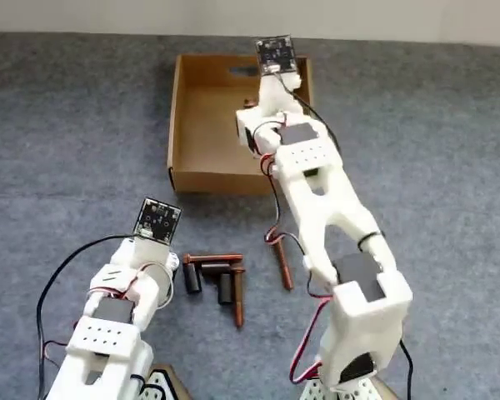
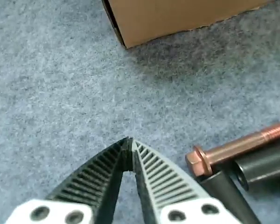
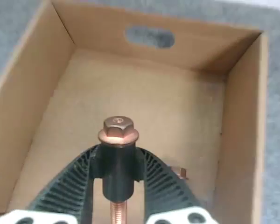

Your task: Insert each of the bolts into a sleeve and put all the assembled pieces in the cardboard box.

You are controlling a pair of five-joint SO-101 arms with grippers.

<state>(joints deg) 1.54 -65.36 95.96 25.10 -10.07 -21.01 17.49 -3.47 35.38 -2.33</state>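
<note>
While right gripper point(image 3: 117, 156) clamps a sleeved bolt point(image 3: 118, 135) clear of cardboard box point(image 3: 210, 46) walls, left gripper point(image 2: 129, 144) sits closed

A small robotics lab or hobby workbench is suggested: two white plastic arms point(image 1: 317, 192) with bare wires point(image 1: 274, 212) and exposed circuit boards point(image 1: 275, 54) are mounted on a grey carpeted tabletop point(image 1: 75, 125), and a plain pale wall point(image 1: 108, 15) is seen behind.
</note>
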